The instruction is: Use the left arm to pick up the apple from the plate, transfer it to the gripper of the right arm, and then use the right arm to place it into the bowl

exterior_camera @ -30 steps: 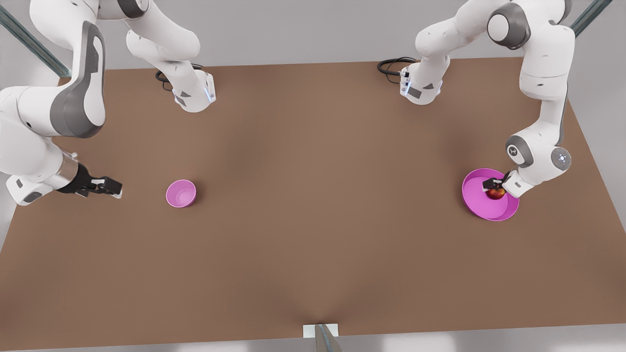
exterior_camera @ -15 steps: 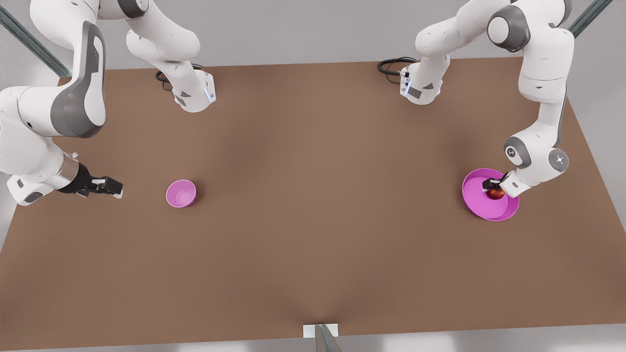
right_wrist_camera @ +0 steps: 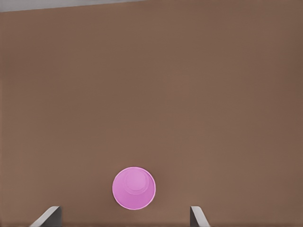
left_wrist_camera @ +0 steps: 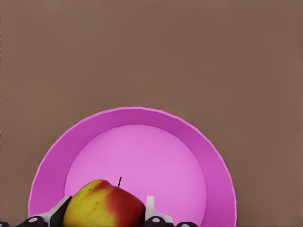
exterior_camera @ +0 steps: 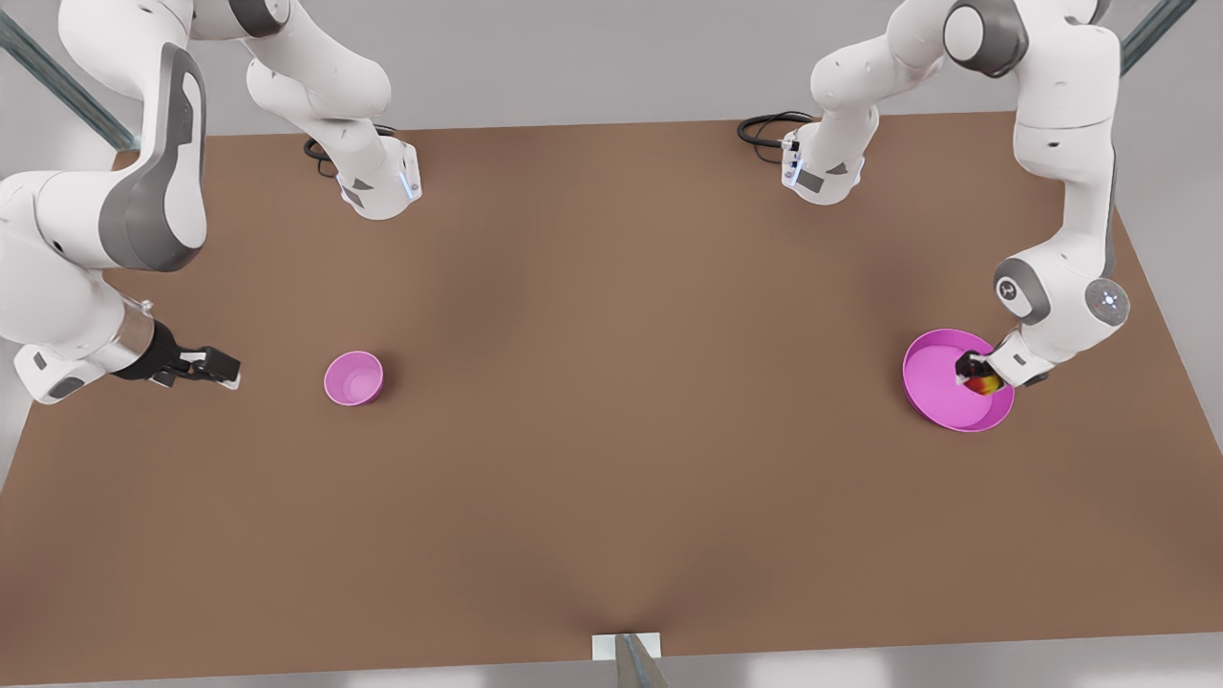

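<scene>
The apple (exterior_camera: 985, 384), red with a yellow side, is over the right part of the wide pink plate (exterior_camera: 932, 397) at the front view's right. My left gripper (exterior_camera: 976, 375) is shut on it. In the left wrist view the apple (left_wrist_camera: 104, 206) sits between the two fingers (left_wrist_camera: 150, 209), with the plate (left_wrist_camera: 199, 142) below it. Whether the apple still touches the plate I cannot tell. The small pink bowl (exterior_camera: 354, 377) stands at the front view's left. My right gripper (exterior_camera: 227, 367) waits open just left of it, and the bowl (right_wrist_camera: 134, 187) lies ahead of its fingers (right_wrist_camera: 198, 216).
Both arm bases (exterior_camera: 382, 186) (exterior_camera: 822, 172) stand at the far edge of the brown table (exterior_camera: 611, 430), each with a black cable (exterior_camera: 764, 129). A white bracket (exterior_camera: 626, 647) sits at the near edge. Wide bare tabletop lies between bowl and plate.
The left arm's wrist has swung to the front view's right, carrying the apple a little toward the plate's right rim and turning its yellow side up. The right arm has not moved.
</scene>
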`<state>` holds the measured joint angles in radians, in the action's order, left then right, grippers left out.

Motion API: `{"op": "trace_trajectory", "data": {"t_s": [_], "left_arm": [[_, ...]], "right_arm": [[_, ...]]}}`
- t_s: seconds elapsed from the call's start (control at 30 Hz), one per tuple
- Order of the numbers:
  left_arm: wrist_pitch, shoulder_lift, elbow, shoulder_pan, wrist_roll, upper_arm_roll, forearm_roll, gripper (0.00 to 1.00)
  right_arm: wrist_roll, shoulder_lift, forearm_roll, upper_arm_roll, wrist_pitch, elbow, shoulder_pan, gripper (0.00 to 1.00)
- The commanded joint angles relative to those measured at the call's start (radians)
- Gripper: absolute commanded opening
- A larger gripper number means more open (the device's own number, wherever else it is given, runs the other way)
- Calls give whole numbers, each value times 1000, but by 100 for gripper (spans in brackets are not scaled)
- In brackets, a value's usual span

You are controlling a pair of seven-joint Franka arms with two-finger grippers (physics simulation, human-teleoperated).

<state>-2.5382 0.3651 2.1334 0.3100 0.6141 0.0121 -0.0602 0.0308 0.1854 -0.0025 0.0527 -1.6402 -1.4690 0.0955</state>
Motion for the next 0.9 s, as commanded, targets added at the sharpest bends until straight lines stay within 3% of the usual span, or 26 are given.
{"op": "trace_trajectory", "data": {"t_s": [0.0,0.17,0.23,0.3,0.4,0.57,0.63,0.87], "left_arm": [[16,-20,-15,-35,36,-6,-7,70],[242,-80,-109,-51,23,-241,-211,70],[250,-69,-110,-63,24,-409,-457,70],[242,-61,-156,-134,64,-492,-656,70],[231,-3,-282,-276,165,-492,-829,70],[156,239,-555,-443,542,-492,-1147,70],[148,305,-650,-497,725,-492,-1253,69],[67,540,-975,-643,1032,-504,-1415,68]], "right_arm": [[8,0,1,1,0,1,0,100],[11,0,65,2,-1,1,0,100],[9,8,163,-1,-1,1,1,100],[1,28,286,-1,-1,1,1,100],[12,63,495,3,-20,1,0,100],[-3,195,1001,12,-173,-1,-17,100],[-173,256,1173,30,-231,-27,-36,100],[-450,355,1389,91,-237,-54,-76,100]]}}
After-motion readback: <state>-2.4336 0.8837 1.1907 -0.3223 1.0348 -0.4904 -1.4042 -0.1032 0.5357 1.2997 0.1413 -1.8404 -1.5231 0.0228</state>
